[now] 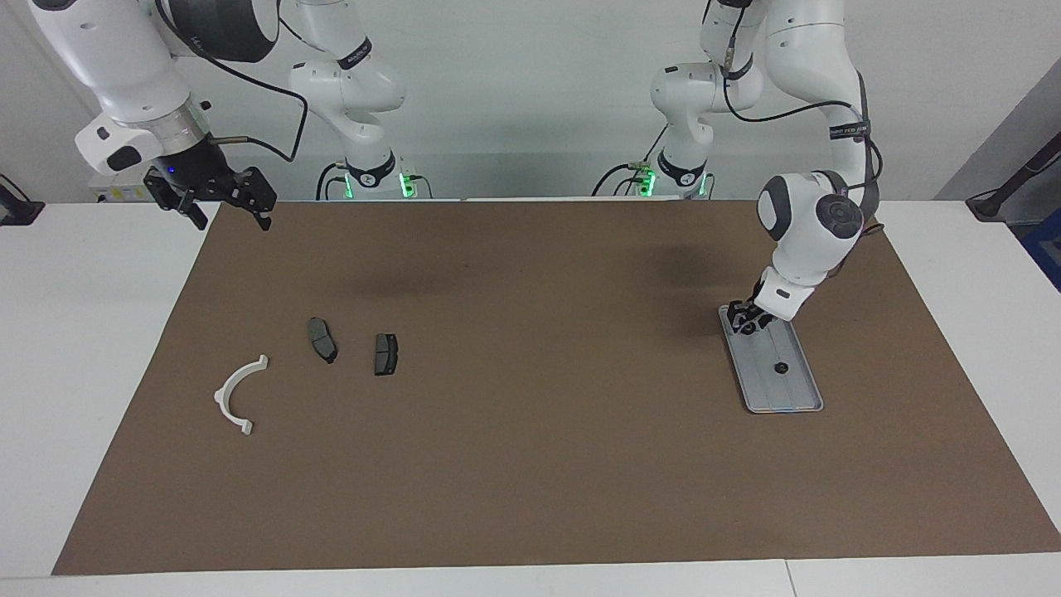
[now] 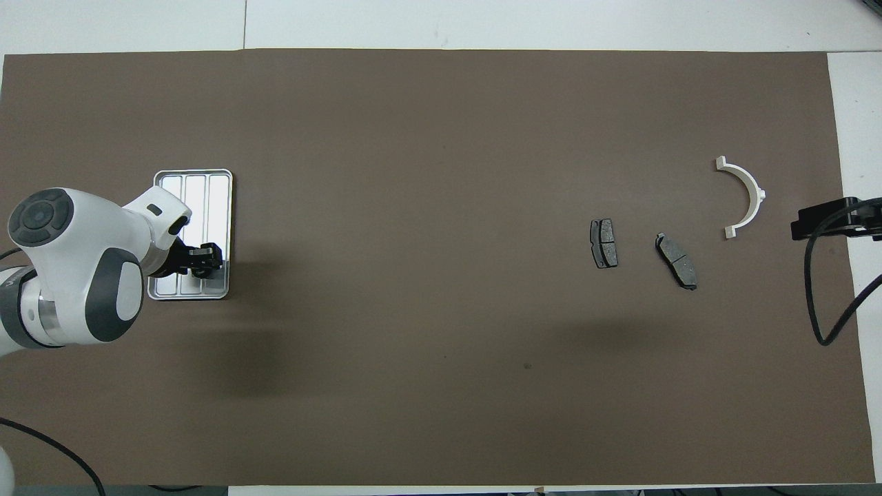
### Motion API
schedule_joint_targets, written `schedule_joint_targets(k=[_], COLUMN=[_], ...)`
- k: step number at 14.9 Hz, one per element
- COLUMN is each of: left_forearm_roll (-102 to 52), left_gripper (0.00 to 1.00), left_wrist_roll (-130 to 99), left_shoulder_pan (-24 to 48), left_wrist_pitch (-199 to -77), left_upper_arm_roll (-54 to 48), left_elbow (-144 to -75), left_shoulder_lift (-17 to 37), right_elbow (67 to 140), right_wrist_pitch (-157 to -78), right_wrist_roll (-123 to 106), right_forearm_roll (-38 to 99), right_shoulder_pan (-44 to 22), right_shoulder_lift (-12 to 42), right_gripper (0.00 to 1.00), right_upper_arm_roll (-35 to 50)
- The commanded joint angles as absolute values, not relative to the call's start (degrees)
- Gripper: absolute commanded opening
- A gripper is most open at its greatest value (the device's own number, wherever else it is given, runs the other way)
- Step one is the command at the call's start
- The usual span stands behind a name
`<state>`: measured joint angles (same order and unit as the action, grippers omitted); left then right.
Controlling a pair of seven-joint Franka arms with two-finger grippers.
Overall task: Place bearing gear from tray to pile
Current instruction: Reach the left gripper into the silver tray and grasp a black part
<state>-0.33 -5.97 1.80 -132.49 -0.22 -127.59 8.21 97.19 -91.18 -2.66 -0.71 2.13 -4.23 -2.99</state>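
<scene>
The silver tray (image 1: 789, 390) (image 2: 207, 200) lies toward the left arm's end of the brown mat. A small black bearing gear (image 1: 780, 367) sits in the middle of the tray. My left gripper (image 1: 746, 322) (image 2: 204, 257) is down in the tray's end nearer the robots, around a second bearing gear (image 1: 749, 326) that it mostly hides. The pile lies toward the right arm's end: a white semicircular bracket (image 1: 220, 398) (image 2: 758, 193) and two dark pads (image 1: 322, 339) (image 1: 385, 353). My right gripper (image 1: 222, 207) (image 2: 803, 222) waits open and empty in the air over the mat's edge at the right arm's end.
The brown mat (image 1: 530, 464) covers most of the white table. The left arm's white wrist (image 2: 83, 269) overhangs the tray's side in the overhead view and hides the middle gear there. A black cable (image 2: 827, 303) hangs from the right arm.
</scene>
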Motion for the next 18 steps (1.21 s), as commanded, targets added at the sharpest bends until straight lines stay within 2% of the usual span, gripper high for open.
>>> schedule_joint_targets(k=[1,7,13,15,18], left_forearm_roll=[-0.88,-0.88,-0.88,-0.88,-0.88], left_gripper=[0.62,0.61,0.46,0.36,0.09], left_wrist_roll=[-4.66,-4.57,-4.48,-4.48,-4.48], left_shoulder_pan=[1.93,2.11,2.11,2.11,2.11], left_wrist_pitch=[-134.12,-134.12,-134.12,-134.03,-133.60], left_upper_arm_roll=[0.26,0.26,0.26,0.26,0.35], left_elbow=[-128.76,-129.20,-130.34,-130.34,-129.56], left_shoulder_lift=[8.17,8.09,7.74,7.82,8.00], right_elbow=[98.53,98.61,98.61,98.61,98.61], right_wrist_pitch=[-92.64,-92.72,-92.72,-92.72,-92.72], right_wrist_roll=[-3.25,-3.34,-3.87,-3.96,-4.30], right_forearm_roll=[-0.09,-0.09,-0.09,-0.09,-0.09], right_shoulder_pan=[3.16,3.16,3.25,3.78,3.78], right_shoulder_lift=[-5.10,-5.10,-5.10,-5.01,-5.01], right_gripper=[1.00,1.00,1.00,1.00,1.00], right_upper_arm_roll=[-2.55,-2.55,-2.64,-2.64,-2.64])
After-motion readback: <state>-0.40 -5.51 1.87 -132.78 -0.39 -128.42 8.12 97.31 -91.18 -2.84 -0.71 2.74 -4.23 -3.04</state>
